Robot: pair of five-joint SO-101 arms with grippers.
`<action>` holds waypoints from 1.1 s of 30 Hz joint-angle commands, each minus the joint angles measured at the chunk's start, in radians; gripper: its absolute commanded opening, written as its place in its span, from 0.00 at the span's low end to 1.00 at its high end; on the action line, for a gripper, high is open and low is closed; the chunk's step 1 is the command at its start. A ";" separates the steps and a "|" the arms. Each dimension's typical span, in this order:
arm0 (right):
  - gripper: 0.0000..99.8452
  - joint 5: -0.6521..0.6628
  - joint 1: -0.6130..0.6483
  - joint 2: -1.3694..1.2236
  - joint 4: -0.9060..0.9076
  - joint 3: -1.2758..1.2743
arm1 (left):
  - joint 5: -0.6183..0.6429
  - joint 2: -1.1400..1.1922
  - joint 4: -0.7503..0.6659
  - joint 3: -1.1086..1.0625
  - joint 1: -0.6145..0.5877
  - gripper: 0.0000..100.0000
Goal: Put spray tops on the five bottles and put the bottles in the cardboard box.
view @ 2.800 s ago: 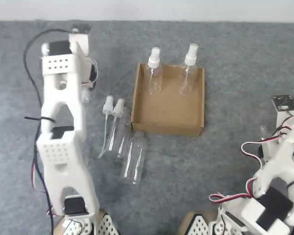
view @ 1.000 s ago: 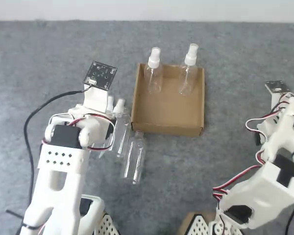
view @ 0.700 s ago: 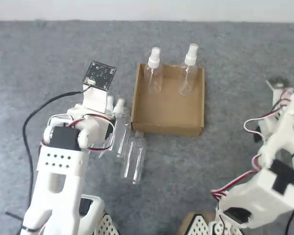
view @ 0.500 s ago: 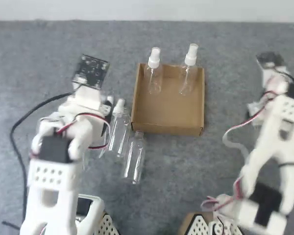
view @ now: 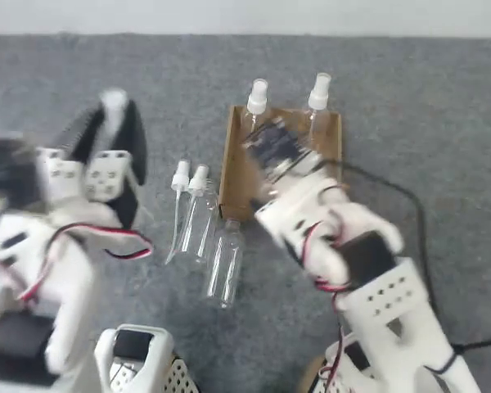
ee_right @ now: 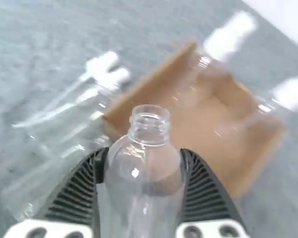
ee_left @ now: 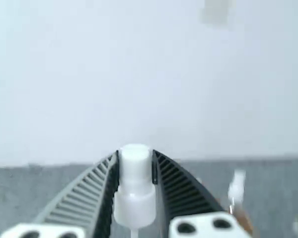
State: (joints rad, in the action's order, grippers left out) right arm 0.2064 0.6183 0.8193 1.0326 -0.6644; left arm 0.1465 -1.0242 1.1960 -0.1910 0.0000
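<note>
Spray top in one arm, open bottle in the other, the latter near the cardboard box.
The left jaws are clenched on a spray top (ee_left: 135,186), well off to the left of the cardboard box (view: 239,176), with its head at their tips and its dip tube running back between them. The right jaws grasp an uncapped bottle (ee_right: 144,166) by its shoulder, close to the box. Its long axis lies along the jaws, mouth towards the box. It looks light, slick and thin-walled, so I'd squeeze it gently below the neck.
</note>
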 commanded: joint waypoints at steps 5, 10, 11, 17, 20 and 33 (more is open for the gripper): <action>0.01 -0.021 0.177 0.042 -0.277 -0.160 | 0.112 -0.005 -0.075 0.022 -0.037 0.01; 0.01 -0.021 0.237 0.042 -0.278 -0.178 | 0.164 -0.003 -0.157 -0.028 -0.035 0.01; 0.01 -0.021 0.245 0.042 -0.278 -0.178 | 0.164 -0.003 -0.175 -0.047 -0.034 0.01; 0.01 -0.032 0.245 0.048 -0.346 -0.212 | 0.164 -0.003 -0.195 -0.116 0.061 0.01; 0.01 -0.029 0.245 0.104 -0.449 -0.311 | 0.164 -0.003 -0.196 -0.136 0.084 0.01; 0.01 -0.029 0.245 0.314 -0.438 -0.436 | 0.227 -0.003 -0.259 -0.252 0.157 0.01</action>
State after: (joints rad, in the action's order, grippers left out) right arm 0.1864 0.8592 1.1001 0.5892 -1.1093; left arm 0.3583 -1.0180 0.9643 -0.4242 0.1212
